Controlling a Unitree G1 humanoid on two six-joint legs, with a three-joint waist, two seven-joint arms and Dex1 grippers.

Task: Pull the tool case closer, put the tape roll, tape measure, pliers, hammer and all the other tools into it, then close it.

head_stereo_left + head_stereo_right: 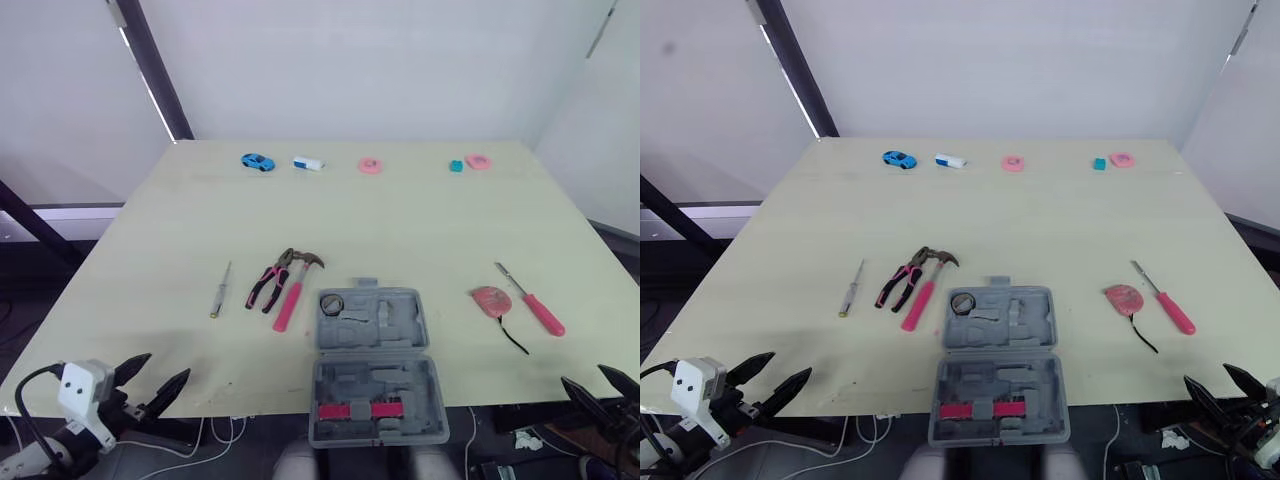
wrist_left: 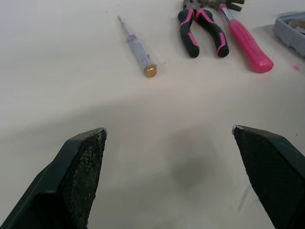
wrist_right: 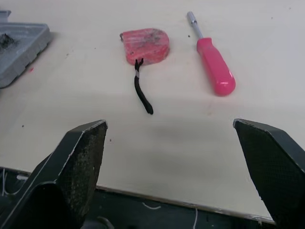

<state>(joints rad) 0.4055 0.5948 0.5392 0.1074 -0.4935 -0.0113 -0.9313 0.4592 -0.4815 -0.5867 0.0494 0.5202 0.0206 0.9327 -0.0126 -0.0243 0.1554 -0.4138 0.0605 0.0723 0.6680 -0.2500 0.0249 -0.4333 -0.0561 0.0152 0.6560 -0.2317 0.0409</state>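
Grey plastic tool case (image 1: 372,360) sits open, already near. Left gripper (image 1: 167,365) and right gripper (image 1: 582,374) gape empty; pink tape measure likely goes next.

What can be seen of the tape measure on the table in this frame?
The tape measure has a pink, rounded, plastic-looking body with dark scuffs on its top face. It lies flat on the pale table, to the right of the open grey tool case and left of the pink-handled screwdriver, touching neither. A thin black strap runs from its near edge and lies curved on the table. Nothing holds it.
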